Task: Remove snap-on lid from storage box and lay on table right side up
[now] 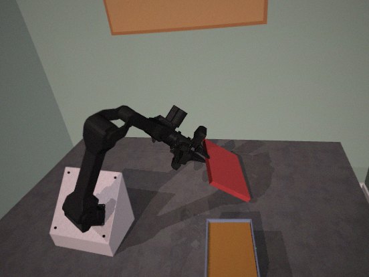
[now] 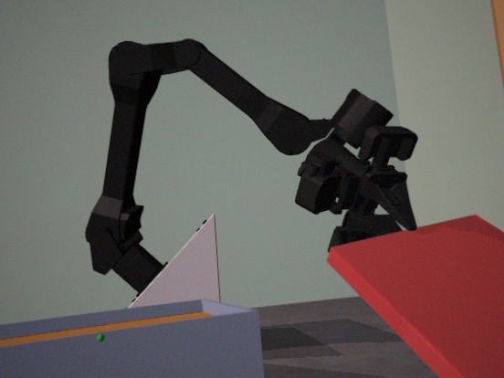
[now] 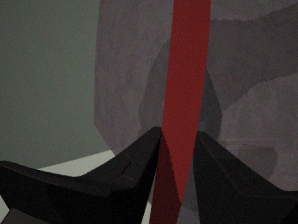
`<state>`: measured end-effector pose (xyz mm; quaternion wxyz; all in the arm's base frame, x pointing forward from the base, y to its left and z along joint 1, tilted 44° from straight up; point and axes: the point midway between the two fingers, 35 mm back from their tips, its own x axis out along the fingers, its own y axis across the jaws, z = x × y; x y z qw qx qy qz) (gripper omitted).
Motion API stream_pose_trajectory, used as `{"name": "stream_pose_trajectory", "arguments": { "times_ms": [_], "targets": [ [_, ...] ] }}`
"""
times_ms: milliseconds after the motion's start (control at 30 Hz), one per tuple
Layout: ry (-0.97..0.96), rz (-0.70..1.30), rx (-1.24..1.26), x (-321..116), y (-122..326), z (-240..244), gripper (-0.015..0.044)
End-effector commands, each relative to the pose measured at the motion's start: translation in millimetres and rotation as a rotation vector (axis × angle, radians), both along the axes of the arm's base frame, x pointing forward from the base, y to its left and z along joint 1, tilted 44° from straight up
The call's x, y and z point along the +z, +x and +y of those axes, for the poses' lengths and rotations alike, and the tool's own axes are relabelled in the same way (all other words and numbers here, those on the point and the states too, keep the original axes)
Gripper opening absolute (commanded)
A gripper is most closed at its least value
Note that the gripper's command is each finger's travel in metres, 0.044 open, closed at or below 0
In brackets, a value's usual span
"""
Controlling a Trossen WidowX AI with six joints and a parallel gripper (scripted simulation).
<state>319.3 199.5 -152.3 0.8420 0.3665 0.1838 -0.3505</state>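
Observation:
The red lid (image 1: 227, 170) (image 2: 438, 274) (image 3: 186, 75) is off the box, held tilted, its far side lower than the gripped edge. My gripper (image 1: 207, 159) (image 3: 177, 136) is shut on the lid's near edge, one finger on each face. In the exterior view one fingertip lies on the upper face; the other is hidden behind the lid. Whether the lid's lowest edge touches the table, I cannot tell. The blue-grey storage box (image 1: 228, 221) (image 2: 183, 349) stands open, with an orange inside (image 1: 230, 251), nearer the top camera than the lid.
The dark grey table (image 1: 150, 241) (image 2: 310, 361) carries the arm's pale wedge-shaped base (image 1: 121, 214) (image 2: 196, 269) at the left. A small green dot (image 2: 100, 338) shows on the box's side. An orange panel (image 1: 190, 15) hangs on the wall.

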Motion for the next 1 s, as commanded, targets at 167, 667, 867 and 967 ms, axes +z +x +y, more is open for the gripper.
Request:
{"name": "stream_pose_trajectory", "arguments": {
  "times_ms": [167, 667, 867, 967],
  "targets": [
    [-0.004, -0.001, 0.002, -5.6, -0.8, -5.3, 0.0],
    [-0.004, -0.001, 0.002, -14.4, -2.2, -13.5, 0.0],
    [-0.005, -0.001, 0.002, -17.9, -2.7, -16.8, 0.0],
    [-0.005, -0.001, 0.002, -19.6, -3.0, -18.4, 0.0]
  ]
}}
